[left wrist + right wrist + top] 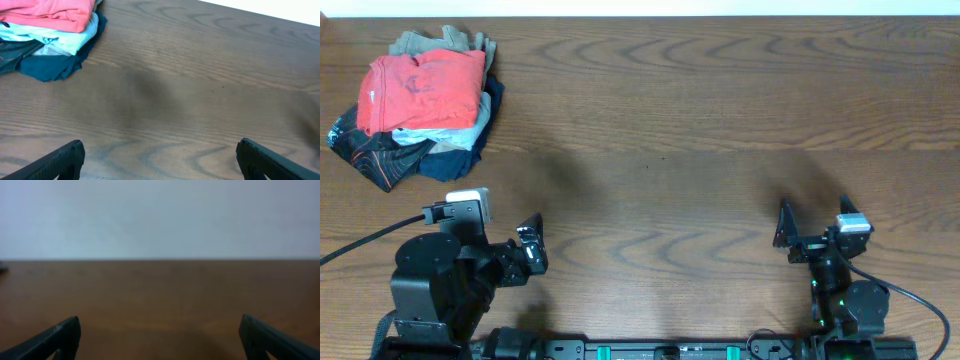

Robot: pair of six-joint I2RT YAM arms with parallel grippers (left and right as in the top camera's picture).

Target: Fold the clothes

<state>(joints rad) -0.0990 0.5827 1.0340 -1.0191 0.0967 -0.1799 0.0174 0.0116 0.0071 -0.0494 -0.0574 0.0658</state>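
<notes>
The coral-red T-shirt (425, 90) lies folded on top of a heap of clothes at the table's far left corner; its lettering and tag are hidden. It shows at the top left of the left wrist view (50, 12). My left gripper (532, 243) is open and empty near the front edge, well apart from the heap; its fingers frame bare wood (160, 157). My right gripper (785, 235) is open and empty at the front right, over bare wood (160, 335).
The heap under the shirt holds a light-blue garment (435, 134), a tan one (440, 42), a navy one (455, 160) and a black patterned one (370, 155). The wooden table (700, 120) stretches across the view. A cable (360, 245) runs from the left arm.
</notes>
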